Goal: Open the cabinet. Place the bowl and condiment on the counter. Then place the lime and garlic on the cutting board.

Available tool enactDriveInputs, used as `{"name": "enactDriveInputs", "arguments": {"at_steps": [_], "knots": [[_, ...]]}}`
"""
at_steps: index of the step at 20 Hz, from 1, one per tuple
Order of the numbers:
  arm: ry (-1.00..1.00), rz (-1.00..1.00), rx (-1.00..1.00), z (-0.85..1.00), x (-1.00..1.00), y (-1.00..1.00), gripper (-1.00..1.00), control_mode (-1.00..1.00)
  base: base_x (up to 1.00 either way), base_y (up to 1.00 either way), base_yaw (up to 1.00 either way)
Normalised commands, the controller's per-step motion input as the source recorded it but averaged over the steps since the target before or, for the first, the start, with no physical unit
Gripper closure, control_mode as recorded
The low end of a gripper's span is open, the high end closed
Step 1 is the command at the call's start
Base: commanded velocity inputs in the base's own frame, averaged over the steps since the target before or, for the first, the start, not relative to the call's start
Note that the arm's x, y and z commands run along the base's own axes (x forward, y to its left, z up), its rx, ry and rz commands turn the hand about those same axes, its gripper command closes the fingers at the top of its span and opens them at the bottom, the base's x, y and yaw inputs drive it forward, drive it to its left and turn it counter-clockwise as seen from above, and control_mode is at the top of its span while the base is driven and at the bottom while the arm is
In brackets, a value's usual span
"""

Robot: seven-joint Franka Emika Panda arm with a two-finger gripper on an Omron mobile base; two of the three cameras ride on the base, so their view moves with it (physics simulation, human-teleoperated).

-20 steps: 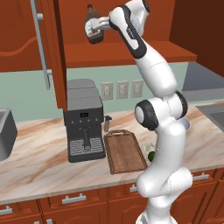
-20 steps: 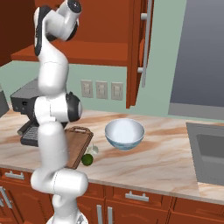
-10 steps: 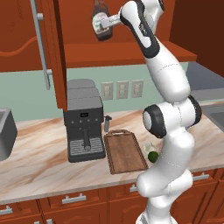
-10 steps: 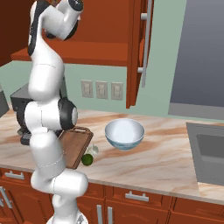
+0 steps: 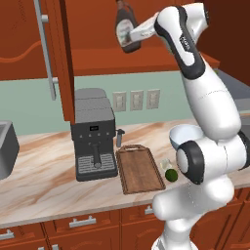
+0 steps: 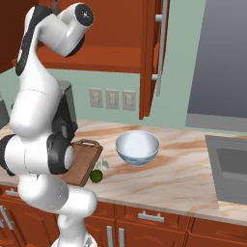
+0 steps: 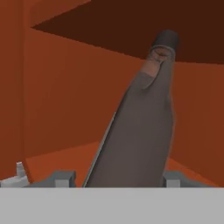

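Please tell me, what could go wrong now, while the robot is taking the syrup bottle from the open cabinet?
1. The syrup bottle leans between the hand's fingers; if the grip is loose, it could slip and fall.
2. The open cabinet door hangs close beside it, so pulling out sideways may knock the bottle.
3. The bowl stands on the counter below; a dropped bottle might hit it.

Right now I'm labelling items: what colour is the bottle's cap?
Black, on the dark brown bottle; clearest in the hand view.

A black coffee machine (image 5: 93, 141) stands on the worktop against the pale green wall. Behind it are three white wall outlets (image 5: 136, 99). A steel sink (image 6: 231, 173) is set in at one end. Low drawers (image 5: 83, 223) with short silver handles run below.
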Motion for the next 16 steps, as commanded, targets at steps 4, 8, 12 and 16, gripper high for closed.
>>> {"name": "enactDriveInputs", "arguments": {"at_steps": [4, 8, 12, 16], "knots": [[-0.15, 0.0, 0.0, 0.0, -0.99, -0.28, 1.0, -1.0, 0.0, 0.0, 0.0], [-0.1, 0.0, 0.0, 0.01, -1.0, -0.27, 1.0, -1.0, 0.0, 0.0, 0.0], [-0.11, 0.0, -0.01, 0.0, -1.0, -0.28, 1.0, -1.0, 0.0, 0.0, 0.0], [-0.13, 0.0, -0.01, 0.0, -1.0, -0.28, 1.0, -1.0, 0.0, 0.0, 0.0]]}}
